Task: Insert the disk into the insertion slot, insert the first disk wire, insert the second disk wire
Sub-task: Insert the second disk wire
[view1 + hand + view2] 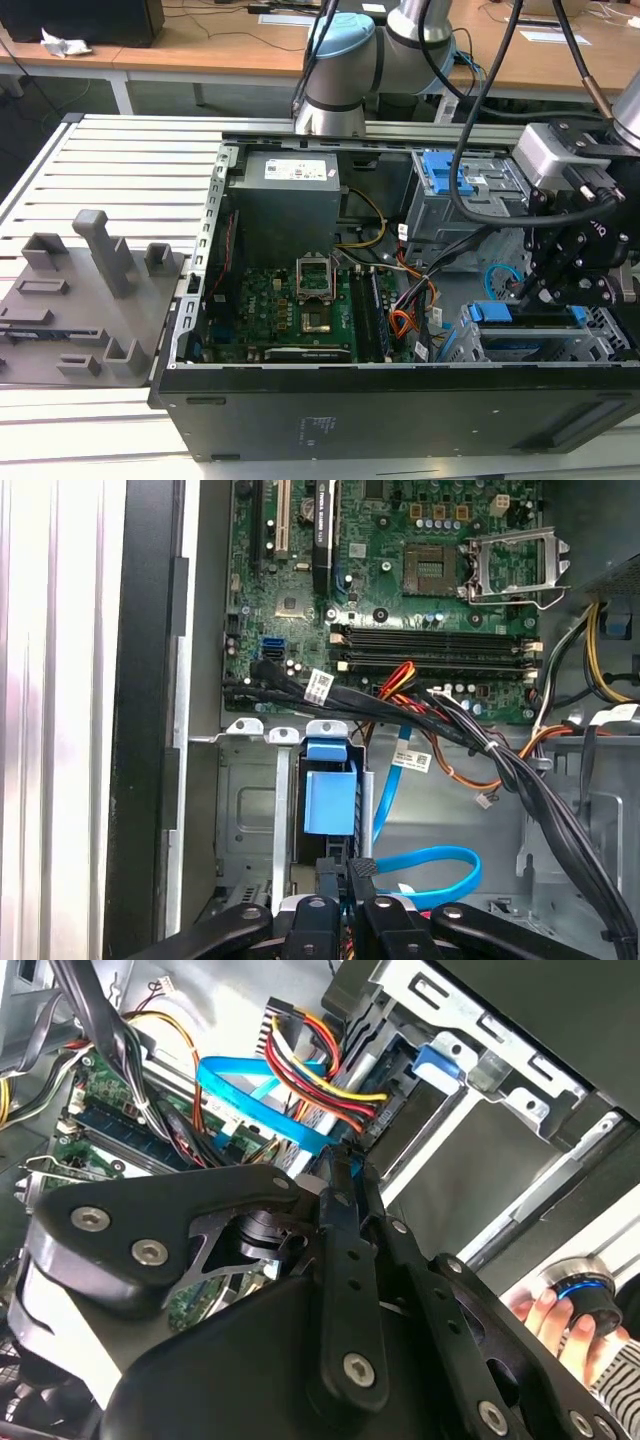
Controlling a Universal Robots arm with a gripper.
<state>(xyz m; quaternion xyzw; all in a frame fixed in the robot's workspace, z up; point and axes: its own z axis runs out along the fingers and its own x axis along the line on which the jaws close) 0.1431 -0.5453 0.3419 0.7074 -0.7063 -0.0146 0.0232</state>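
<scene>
We're scanning L to R in the exterior view: motherboard mid-case, then the disk seated in the insertion slot. End effector clenched w/ something gripped, just above it, by the second disk wire.

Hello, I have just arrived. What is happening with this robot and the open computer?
A robot arm's black gripper is lowered inside the open black computer case, at the grey perforated metal drive cage on the exterior view's right. A silver disk in a bright blue plastic carrier sits in the bay. The fingers look closed near the light-blue flat cable and the red, orange and black wire bundle.
</scene>
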